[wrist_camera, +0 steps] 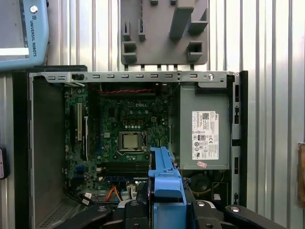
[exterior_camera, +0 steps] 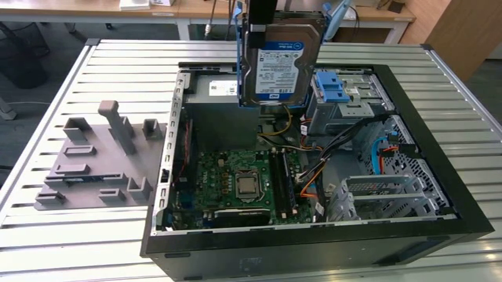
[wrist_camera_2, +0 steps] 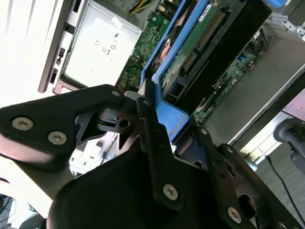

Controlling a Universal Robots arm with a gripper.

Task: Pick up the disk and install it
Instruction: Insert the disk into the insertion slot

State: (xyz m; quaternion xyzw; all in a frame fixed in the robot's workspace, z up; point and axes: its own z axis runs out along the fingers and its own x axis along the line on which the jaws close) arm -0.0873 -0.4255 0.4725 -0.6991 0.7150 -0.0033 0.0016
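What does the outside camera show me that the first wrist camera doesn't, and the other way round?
Exterior view: the disk hanging upright above the open computer case, its labelled face toward the camera, and the grey drive bay with its blue latch. First wrist view: a look straight down into the case, past the disk's blue bracket edge held in the gripper, plus a blue-framed device beside the case. Both: the motherboard, the power supply, the grey fixture plate and the slatted table.
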